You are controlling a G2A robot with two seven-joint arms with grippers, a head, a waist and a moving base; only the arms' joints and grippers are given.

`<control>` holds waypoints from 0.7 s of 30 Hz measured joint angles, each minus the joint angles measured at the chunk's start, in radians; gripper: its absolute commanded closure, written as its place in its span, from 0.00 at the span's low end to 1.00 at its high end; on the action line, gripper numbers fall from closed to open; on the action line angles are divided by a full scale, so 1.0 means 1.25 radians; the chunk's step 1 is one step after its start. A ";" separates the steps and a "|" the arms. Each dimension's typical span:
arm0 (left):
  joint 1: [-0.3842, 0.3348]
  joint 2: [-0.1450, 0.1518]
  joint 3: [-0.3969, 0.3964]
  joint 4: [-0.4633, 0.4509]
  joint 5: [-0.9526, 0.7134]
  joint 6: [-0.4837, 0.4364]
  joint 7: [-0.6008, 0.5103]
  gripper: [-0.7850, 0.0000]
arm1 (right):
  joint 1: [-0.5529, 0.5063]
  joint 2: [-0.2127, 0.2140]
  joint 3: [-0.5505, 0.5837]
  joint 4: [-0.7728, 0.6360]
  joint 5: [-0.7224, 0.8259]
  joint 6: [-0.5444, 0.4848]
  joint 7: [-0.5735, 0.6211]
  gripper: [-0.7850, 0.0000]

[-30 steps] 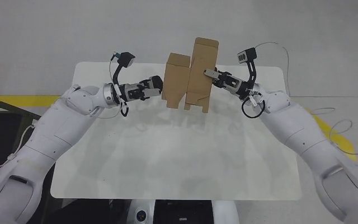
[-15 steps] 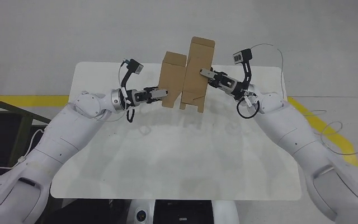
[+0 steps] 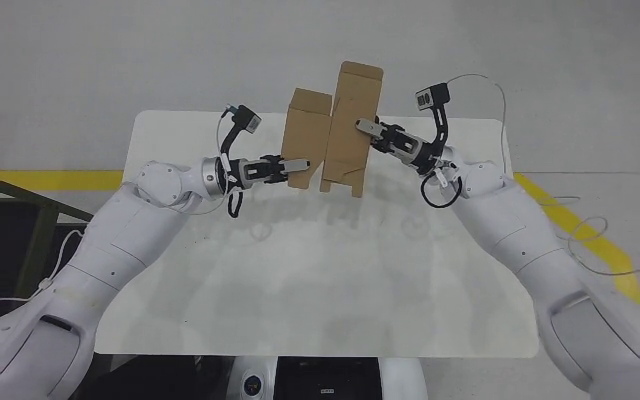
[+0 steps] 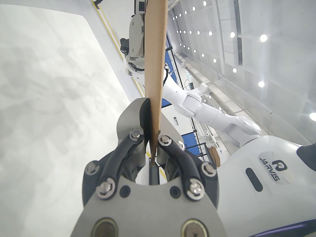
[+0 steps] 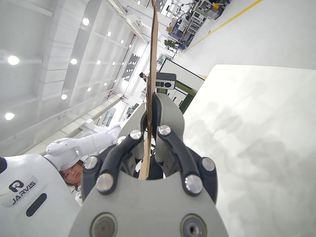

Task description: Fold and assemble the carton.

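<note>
Starting at 9 o'clock in the top view: the left hand (image 3: 297, 166) was pinched onto the lower corner of the carton (image 3: 345, 120), which was held up over the counter (image 3: 300, 280) toward its 12 o'clock edge. From above, the carton showed its broad brown faces, a shorter panel on the left and a taller one on the right, with small flaps hanging at the bottom.

The left wrist view gave what the top view couldn't: the carton (image 4: 154, 50) seen edge-on as a thin strip, with the left hand (image 4: 150, 119) squeezed tight on it, one black pad (image 4: 145, 117) flat against the board and the counter (image 4: 49, 75) lying off to the side.

Over at 3 o'clock of the carton, the right hand (image 3: 365, 127) gripped the taller panel's side. Its wrist view showed the carton (image 5: 154, 50) edge-on too, the right hand (image 5: 149, 110) closed hard on it, the board sandwiched between the pads (image 5: 156, 114), and the counter (image 5: 246, 124) beyond.
</note>
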 measured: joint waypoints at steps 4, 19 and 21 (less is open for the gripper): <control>0.002 -0.002 -0.015 -0.001 0.005 0.003 -0.018 1.00 | 0.003 0.000 0.019 0.024 -0.031 -0.012 0.015 0.00; -0.002 0.001 -0.053 0.053 0.024 0.048 -0.249 1.00 | 0.010 0.079 0.051 -0.033 -0.229 0.003 0.129 0.00; -0.002 0.001 -0.055 0.042 0.033 0.058 -0.260 1.00 | 0.014 0.095 0.047 -0.050 -0.231 0.038 0.164 0.00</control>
